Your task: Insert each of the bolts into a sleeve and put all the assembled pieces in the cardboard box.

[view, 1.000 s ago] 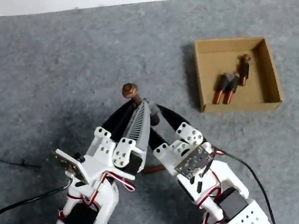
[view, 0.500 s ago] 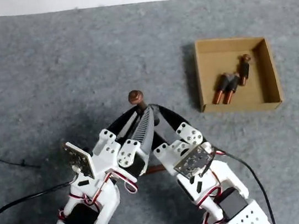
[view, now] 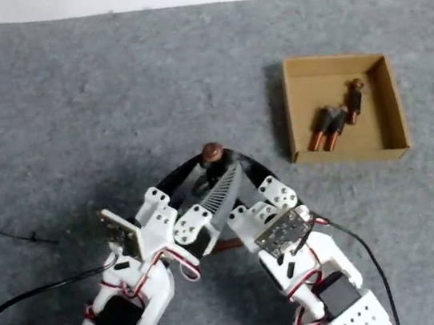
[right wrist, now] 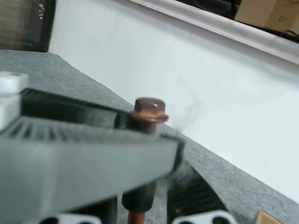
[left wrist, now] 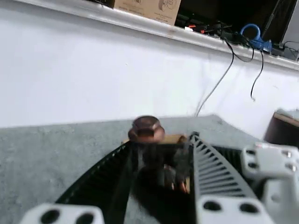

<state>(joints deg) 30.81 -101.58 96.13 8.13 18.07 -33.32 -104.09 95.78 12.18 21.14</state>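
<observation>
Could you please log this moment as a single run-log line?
left gripper: opening around copper-headed bolt | right gripper: at bolt's black sleeve | brown cardboard box: three assembled pieces inside

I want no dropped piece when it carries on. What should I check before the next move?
1. Bolt upright between left claw and right claw: ok.
2. Bolt through sleeve: a copper end shows below it, but whether it is fully seated, cannot tell.
3. Which claw bears the piece: the right one.
4. Cardboard box open-topped, apart from the arms, on the right arm's side: ok.
5. Bare floor left in the box beside the finished pieces: ok.
</observation>
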